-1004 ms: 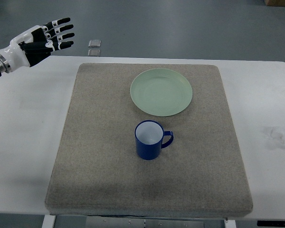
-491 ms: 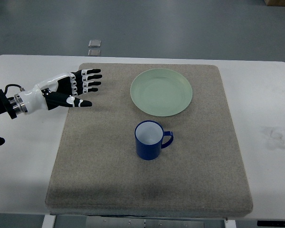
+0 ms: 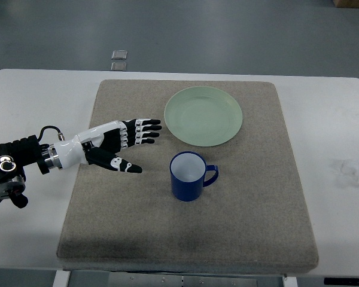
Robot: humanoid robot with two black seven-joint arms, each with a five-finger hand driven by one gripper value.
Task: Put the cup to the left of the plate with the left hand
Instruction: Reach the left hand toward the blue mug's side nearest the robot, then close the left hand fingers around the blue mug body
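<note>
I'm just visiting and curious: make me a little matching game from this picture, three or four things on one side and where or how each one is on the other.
Things:
1. blue enamel cup
2. pale green round plate
3. left hand
4. beige felt mat

Descriptions:
A. lies flat, covering the white table's middle
B. fingers spread, holding nothing
C. empty, at the mat's far side
D. upright, handle pointing right

Pairs: 1-D, 2-C, 3-B, 4-A
</note>
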